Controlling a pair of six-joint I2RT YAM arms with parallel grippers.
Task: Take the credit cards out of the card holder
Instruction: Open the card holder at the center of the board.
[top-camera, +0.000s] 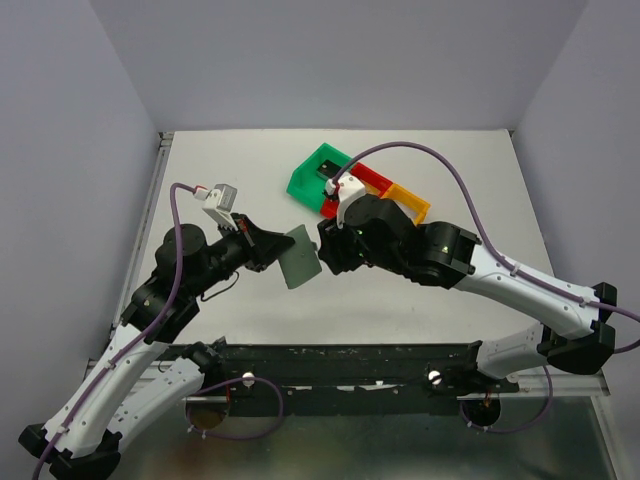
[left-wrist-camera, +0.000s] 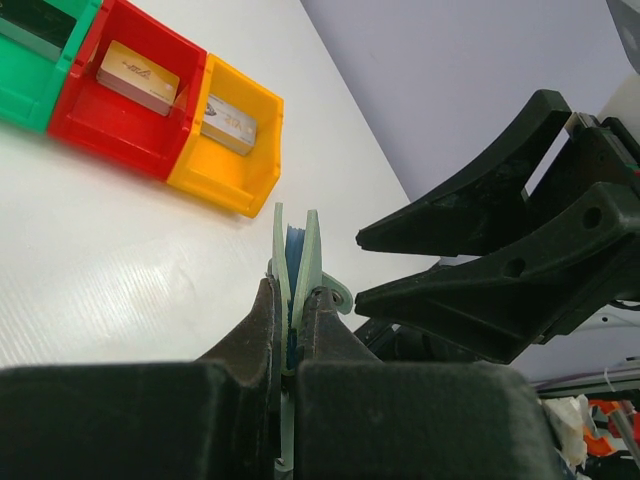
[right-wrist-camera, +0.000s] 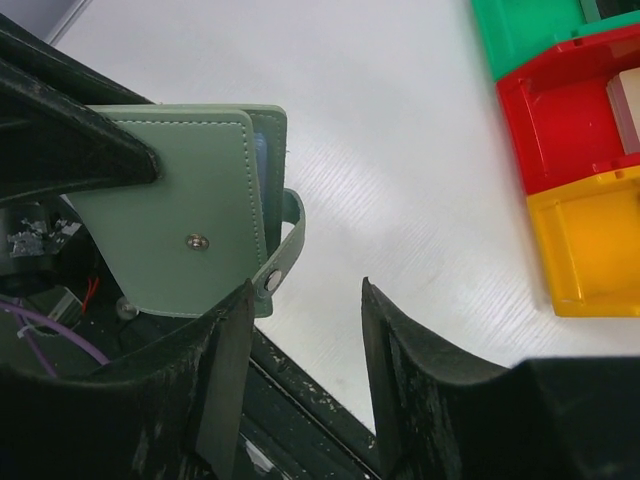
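The card holder (top-camera: 300, 256), a flat grey-green wallet, hangs above the table with my left gripper (top-camera: 278, 248) shut on it. In the left wrist view the card holder (left-wrist-camera: 298, 250) stands edge-on between my left gripper's (left-wrist-camera: 292, 295) fingers, with blue showing between its two panels. My right gripper (right-wrist-camera: 305, 330) is open just beside the holder's (right-wrist-camera: 170, 210) snap strap (right-wrist-camera: 285, 250), nothing between its fingers. A tan-gold box (left-wrist-camera: 138, 76) lies in the red bin (left-wrist-camera: 80, 110) and a silver-grey box (left-wrist-camera: 228, 124) in the orange bin (left-wrist-camera: 235, 185).
Three bins stand in a row at the back middle of the table: green (top-camera: 320, 172), red (top-camera: 368, 186), orange (top-camera: 412, 204). Something dark lies in the green one. My right gripper's black fingers (left-wrist-camera: 480, 260) fill the right of the left wrist view.
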